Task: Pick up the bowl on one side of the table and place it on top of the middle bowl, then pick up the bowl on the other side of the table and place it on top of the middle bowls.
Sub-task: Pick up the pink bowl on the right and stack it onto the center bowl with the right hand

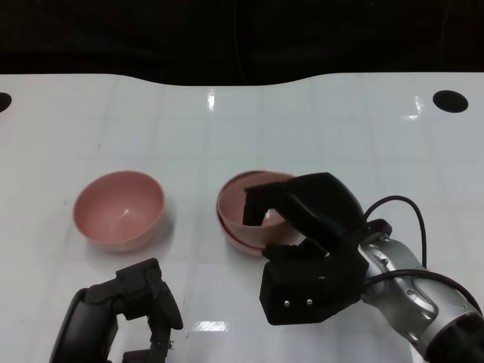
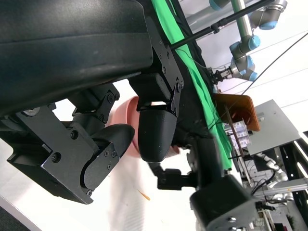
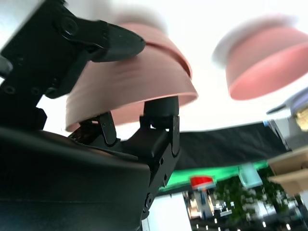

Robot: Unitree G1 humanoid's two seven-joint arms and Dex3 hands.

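As seen from the head view, three pink bowls are counted on the white desk: one lone bowl stands at the left, and two are nested at the middle, an upper bowl seated inside a lower bowl whose rim shows just beneath it. The right hand grips the upper bowl, with fingers hooked over its near rim into the hollow; the right wrist view confirms fingers on both the inner and outer wall. The left hand is held raised near the desk's front edge, just short of the lone bowl and apart from it, fingers curled loosely and holding nothing. Two dark round holes are noted at the desk's far corners.
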